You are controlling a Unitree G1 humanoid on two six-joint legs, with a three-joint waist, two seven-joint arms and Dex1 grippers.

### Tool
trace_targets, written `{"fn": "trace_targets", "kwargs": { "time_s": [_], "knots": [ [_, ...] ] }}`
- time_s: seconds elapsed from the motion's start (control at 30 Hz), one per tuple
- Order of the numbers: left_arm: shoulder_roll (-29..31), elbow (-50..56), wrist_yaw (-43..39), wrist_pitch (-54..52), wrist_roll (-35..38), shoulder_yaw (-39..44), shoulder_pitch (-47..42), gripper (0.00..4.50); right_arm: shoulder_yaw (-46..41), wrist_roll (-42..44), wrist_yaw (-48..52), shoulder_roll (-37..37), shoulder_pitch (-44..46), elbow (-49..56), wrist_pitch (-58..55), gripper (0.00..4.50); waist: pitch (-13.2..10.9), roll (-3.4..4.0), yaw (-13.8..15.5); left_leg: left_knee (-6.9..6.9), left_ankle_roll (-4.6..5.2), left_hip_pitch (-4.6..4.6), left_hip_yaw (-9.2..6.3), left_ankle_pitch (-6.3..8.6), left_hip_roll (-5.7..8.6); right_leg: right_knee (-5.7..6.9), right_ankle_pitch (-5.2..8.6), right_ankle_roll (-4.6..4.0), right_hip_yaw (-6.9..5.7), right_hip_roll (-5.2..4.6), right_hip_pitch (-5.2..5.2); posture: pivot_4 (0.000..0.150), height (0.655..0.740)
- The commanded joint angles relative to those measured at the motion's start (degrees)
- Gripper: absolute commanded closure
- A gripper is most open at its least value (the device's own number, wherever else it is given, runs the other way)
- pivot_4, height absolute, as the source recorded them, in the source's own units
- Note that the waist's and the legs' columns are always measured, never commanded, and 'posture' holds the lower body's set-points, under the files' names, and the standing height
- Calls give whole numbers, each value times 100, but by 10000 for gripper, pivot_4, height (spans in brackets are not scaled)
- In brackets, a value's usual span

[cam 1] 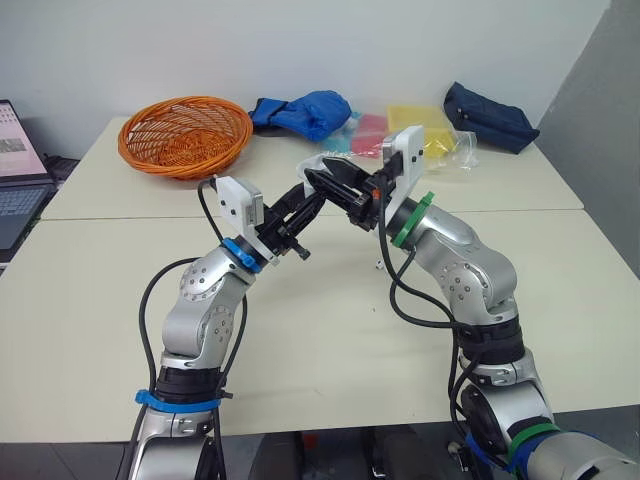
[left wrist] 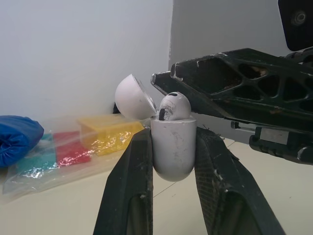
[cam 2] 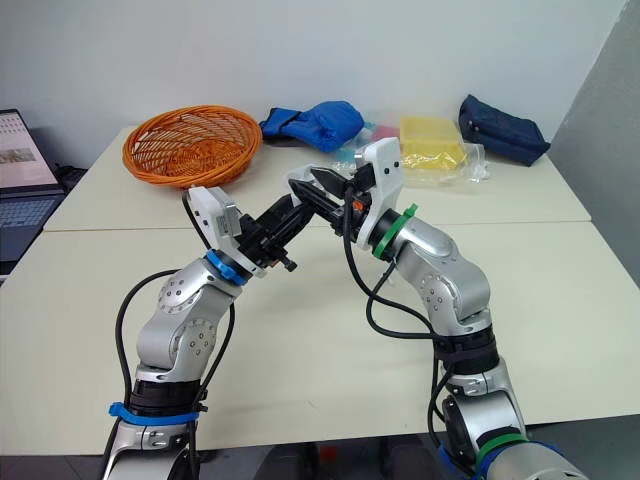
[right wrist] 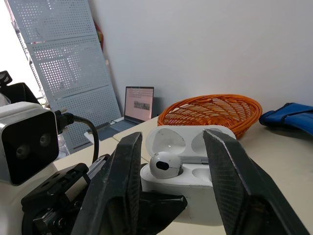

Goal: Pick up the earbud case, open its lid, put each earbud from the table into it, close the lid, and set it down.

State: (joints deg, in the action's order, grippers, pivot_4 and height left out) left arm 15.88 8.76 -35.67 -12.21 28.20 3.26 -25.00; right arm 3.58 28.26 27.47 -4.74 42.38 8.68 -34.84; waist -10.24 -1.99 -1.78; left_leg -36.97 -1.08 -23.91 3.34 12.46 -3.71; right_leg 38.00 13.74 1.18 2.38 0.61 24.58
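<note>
While the left gripper (left wrist: pixel 173 134) is pinching the earbud case (left wrist: pixel 172 154), the right gripper (right wrist: pixel 173 136) is hanging spread. Any brush is risking unseating the earbud (left wrist: pixel 174 106).

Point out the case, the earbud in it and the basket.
case (left wrist: pixel 172 147), left wrist view, middle of its body.
earbud (left wrist: pixel 173 105), left wrist view, its rounded top.
basket (right wrist: pixel 215 111), right wrist view, its woven wall.

Silver arms (cam 1: pixel 205 305), black cables (cam 1: pixel 142 320), white cameras (cam 1: pixel 238 203)
</note>
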Motion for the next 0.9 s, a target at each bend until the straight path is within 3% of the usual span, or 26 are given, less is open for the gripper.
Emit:
{"fn": "trace_targets", "kwargs": {
  "time_s": [0.03,0.17,0.37,0.5,0.6,0.67,0.9],
  "knots": [
    [7,295,-60,73,100,41,-83,37131,-78,66,39,-7,62,90,102,23885,0,0,0,0,0,0,0,0,0,0,0,0,0,0,0,1500,7400],
    [67,267,-85,74,102,93,-32,37131,-256,407,264,-262,96,507,-128,23885,0,0,0,0,0,0,0,0,0,0,0,0,0,0,0,1500,7400],
    [155,121,-164,147,68,167,-20,37131,-797,1370,1018,-1678,509,1040,-1051,23885,0,0,12,0,0,-4,3,0,4,-5,0,0,0,-8,1,1500,7400],
    [157,109,-181,160,62,179,-23,37131,-892,1564,1137,-2134,599,987,-1309,23885,0,0,9,2,0,0,-1,0,1,-4,2,-1,-2,-4,0,1500,7400],
    [212,127,-219,161,66,211,2,37131,68,649,1644,-3342,133,594,-1633,23885,1,-2,10,3,0,0,-1,0,2,-3,2,-1,0,-3,0,1500,7400],
    [246,109,-249,160,69,230,0,37131,535,240,1841,-3624,-42,252,-1401,23885,7,-12,15,2,1,2,-6,0,4,-20,4,-4,0,-12,-13,1500,7400],
    [249,141,-233,151,47,234,-33,37131,1298,-690,1503,-2854,105,-1128,-1163,23885,5,-10,-46,2,1,0,5,1,4,-8,0,3,8,-3,3,1500,7400]
  ]
}}
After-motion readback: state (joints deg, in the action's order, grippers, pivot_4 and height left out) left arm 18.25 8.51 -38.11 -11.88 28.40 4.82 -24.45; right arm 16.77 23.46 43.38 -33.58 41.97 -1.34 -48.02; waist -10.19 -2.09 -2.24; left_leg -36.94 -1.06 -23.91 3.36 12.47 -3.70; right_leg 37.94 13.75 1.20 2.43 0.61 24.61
